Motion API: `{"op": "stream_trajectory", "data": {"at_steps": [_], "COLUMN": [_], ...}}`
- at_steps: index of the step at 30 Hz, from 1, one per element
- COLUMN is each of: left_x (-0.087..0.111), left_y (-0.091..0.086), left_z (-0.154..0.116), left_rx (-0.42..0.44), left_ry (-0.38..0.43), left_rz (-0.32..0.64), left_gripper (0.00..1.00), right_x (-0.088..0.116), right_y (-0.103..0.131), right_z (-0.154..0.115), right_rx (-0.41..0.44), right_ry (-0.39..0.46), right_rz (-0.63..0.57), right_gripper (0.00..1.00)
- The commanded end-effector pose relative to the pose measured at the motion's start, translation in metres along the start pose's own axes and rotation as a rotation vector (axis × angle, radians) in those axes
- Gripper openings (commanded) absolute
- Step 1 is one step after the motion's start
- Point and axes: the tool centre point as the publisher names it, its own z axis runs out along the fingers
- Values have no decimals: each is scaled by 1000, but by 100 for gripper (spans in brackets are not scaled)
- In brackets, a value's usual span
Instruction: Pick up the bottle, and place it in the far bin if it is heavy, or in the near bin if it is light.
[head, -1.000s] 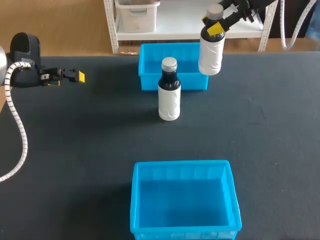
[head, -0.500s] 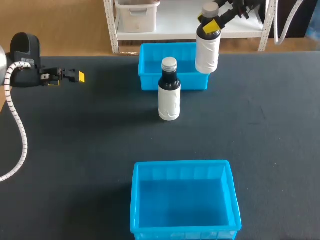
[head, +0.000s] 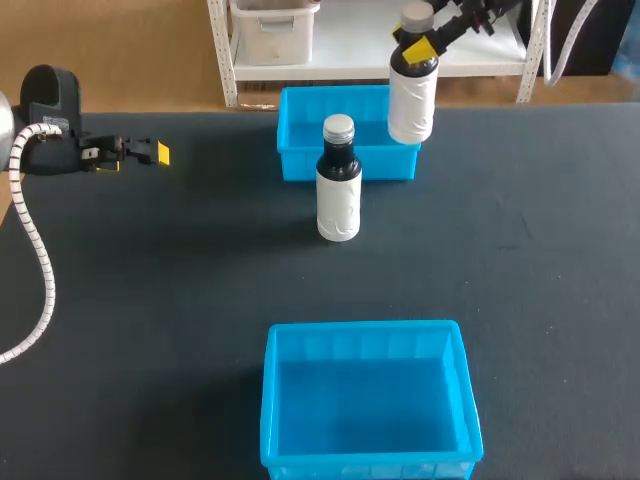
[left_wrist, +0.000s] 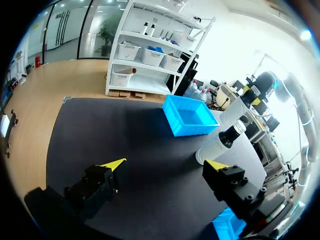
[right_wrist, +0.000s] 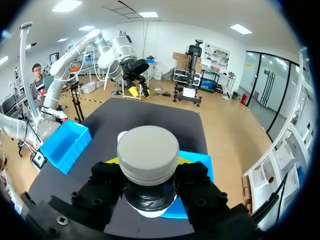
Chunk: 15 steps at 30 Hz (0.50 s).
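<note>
Head view, right gripper (head: 417, 46) clasping bottle (head: 411, 105) above far bin (head: 300, 150), left gripper (head: 155, 152) wide

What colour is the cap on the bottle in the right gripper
Pale grey. The cap of the held bottle shows best in the right wrist view.

Lifted white-sleeved bottle (head: 412, 105) over far blue bin (head: 300, 165), twin bottle (head: 338, 200) standing before it

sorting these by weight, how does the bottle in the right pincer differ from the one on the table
The held bottle hangs by its neck in the right pincer; the standing bottle is untouched. The held bottle is above the far bin; the standing bottle rests on the table before it. Both have grey caps, dark necks and white wraps.
</note>
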Motion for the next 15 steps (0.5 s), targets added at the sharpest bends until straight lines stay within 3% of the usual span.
{"op": "stream_trajectory", "data": {"at_steps": [1, 15], "left_x": [0, 0], "left_y": [0, 0], "left_z": [0, 0], "left_rx": [0, 0], "left_ry": [0, 0], "left_rz": [0, 0], "left_gripper": [100, 100], "right_x": [-1, -2], "right_y": [-12, -29], "right_z": [-1, 7], "right_rx": [-55, -67], "right_ry": [-1, -3], "right_rz": [0, -8], "right_gripper": [0, 0]}}
